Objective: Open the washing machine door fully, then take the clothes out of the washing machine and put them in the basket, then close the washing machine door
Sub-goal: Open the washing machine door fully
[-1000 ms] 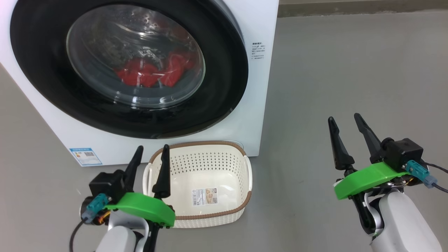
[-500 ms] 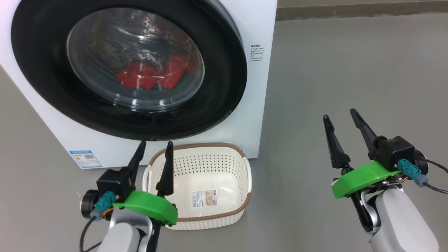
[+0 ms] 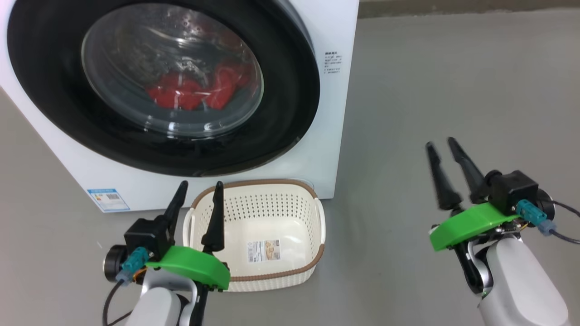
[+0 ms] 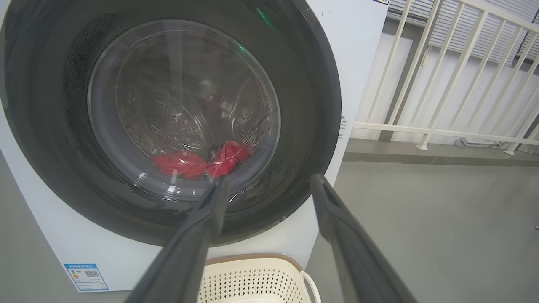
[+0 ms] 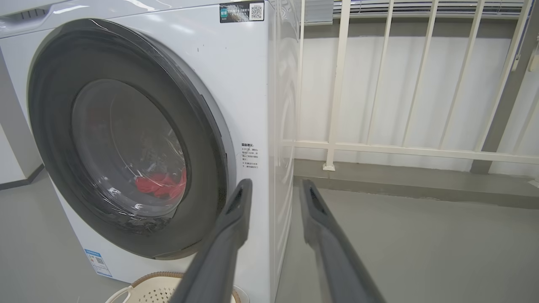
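The right claw point(image 3: 439, 142) has narrowed since a second ago, its fingers apart and empty over the floor point(image 3: 430, 81). The left claw point(image 3: 200, 184) stays wide above the basket point(image 3: 253, 182), which sits at the washer point(image 3: 335, 36) front. The door point(image 3: 290, 90) is shut, with red clothes point(image 3: 181, 95) behind the glass. The blue sticker point(image 3: 108, 199) and the QR label point(image 5: 241, 11) are too small to read.

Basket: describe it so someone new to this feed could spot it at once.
Find the big white washer with its round black door. On the floor right below that door sits the basket, just past the left gripper. It is the only cream, perforated tub with a brown rim and a label sticker inside.
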